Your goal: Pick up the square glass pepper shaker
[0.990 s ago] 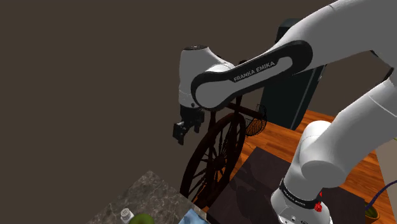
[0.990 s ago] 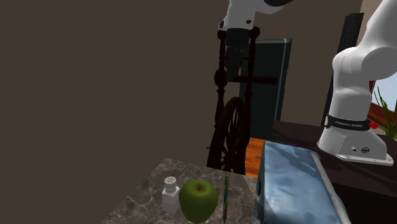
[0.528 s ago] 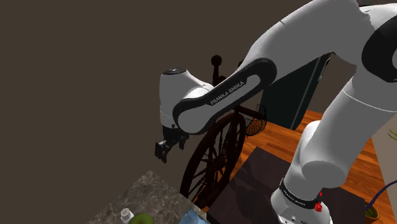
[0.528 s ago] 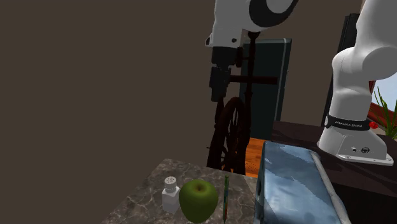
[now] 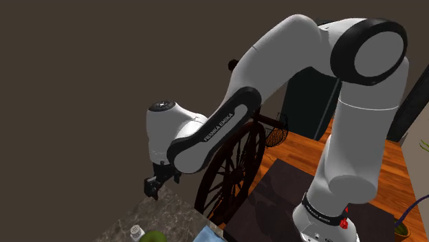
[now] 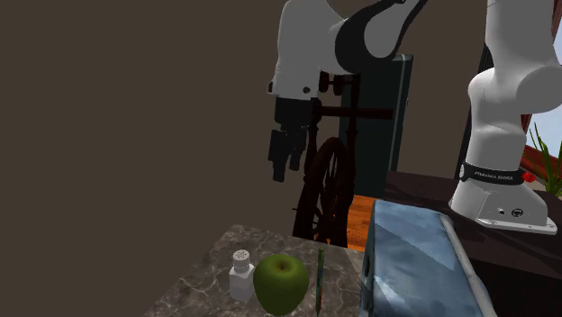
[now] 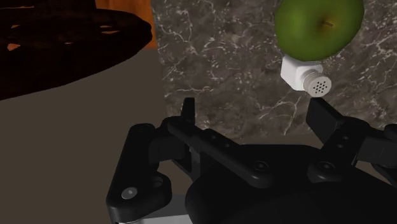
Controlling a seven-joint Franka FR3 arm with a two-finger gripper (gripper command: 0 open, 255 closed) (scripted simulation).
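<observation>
The white Franka arm's black gripper [image 6: 285, 168] hangs in the air with its fingers [image 7: 189, 112] spread wide and nothing between them, high above and well apart from a green apple [image 6: 282, 283] on a dark marble-patterned counter [image 6: 203, 284]. The pepper shaker [image 6: 240, 273], a pale square-bodied bottle with a round perforated cap, stands upright just beside the apple, on the apple's side toward the second exterior view's left; whether the two touch cannot be told. In the wrist view the shaker [image 7: 304, 74] sits against the apple [image 7: 318, 22], beyond the open gripper [image 7: 254, 118] and nearer one fingertip than the other. A thin green stick [image 6: 320, 275] lies on the apple's other side, and a blue box [image 6: 414, 261] sits further beyond that. Behind the apple, off the counter, stands a dark wooden spinning wheel [image 6: 329, 194]. In the shoulder view the gripper [image 5: 151, 188] hovers over the counter's far edge, up from the shaker [image 5: 137, 232].
</observation>
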